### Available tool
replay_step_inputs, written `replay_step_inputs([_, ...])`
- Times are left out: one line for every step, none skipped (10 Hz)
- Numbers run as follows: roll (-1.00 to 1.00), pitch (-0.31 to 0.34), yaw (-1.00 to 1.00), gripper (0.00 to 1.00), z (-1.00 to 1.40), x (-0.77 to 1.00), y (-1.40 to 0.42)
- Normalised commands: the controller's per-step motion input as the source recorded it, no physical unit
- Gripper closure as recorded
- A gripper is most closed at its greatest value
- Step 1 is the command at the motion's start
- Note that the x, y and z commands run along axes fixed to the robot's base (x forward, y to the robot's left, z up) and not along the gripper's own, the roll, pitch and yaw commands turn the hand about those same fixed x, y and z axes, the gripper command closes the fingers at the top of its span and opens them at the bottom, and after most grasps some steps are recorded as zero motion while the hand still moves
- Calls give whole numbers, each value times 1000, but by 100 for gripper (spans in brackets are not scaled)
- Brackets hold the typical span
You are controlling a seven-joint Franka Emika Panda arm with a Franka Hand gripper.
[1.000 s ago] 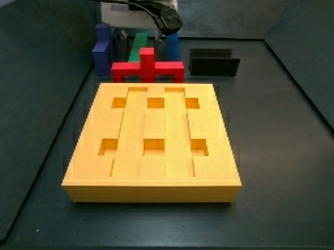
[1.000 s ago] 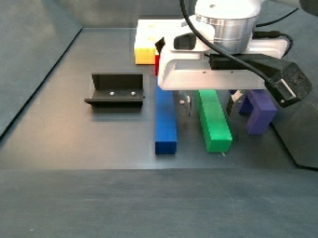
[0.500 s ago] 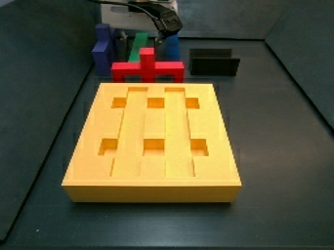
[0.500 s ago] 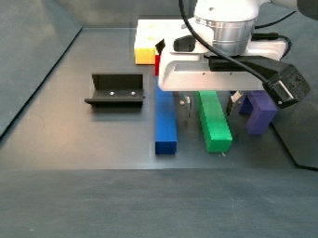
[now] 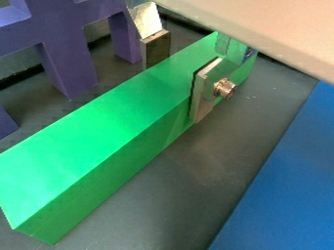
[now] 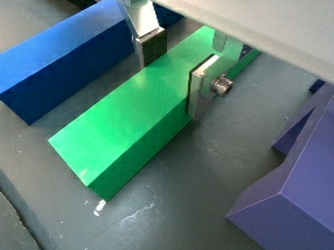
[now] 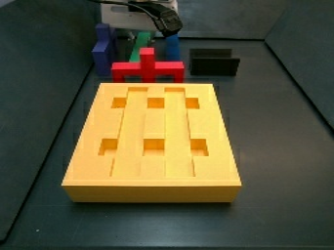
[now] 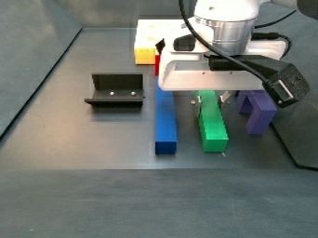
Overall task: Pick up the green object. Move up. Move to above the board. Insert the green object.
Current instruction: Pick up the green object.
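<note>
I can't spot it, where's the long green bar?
The long green bar lies on the floor between the blue bar and purple block, straddled by the gripper.

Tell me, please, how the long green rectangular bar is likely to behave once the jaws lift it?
The long green rectangular bar looks like a rigid solid block, so it should probably stay straight. Its flat faces mean it is unlikely to roll. The gripper straddles it near its middle in both wrist views, so it should stay roughly level; its smooth sides could slip.
</note>
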Motion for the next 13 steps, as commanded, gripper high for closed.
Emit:
replay_step_inputs([0,0,0,100,0,0,0])
replay_step_inputs([0,0,0,100,0,0,0])
replay_step_inputs([0,0,0,100,0,0,0])
replay_step_inputs([0,0,0,100,0,0,0])
replay_step_inputs([0,0,0,100,0,0,0])
replay_step_inputs([0,0,0,100,0,0,0])
replay_step_inputs([0,0,0,100,0,0,0])
replay_step_inputs([0,0,0,100,0,0,0])
replay_step_inputs([0,0,0,100,0,0,0])
replay_step_inputs([0,0,0,100,0,0,0])
replay_step_inputs([0,0,0,100,0,0,0])
replay_step_inputs([0,0,0,100,0,0,0])
replay_step_inputs([0,0,0,100,0,0,0])
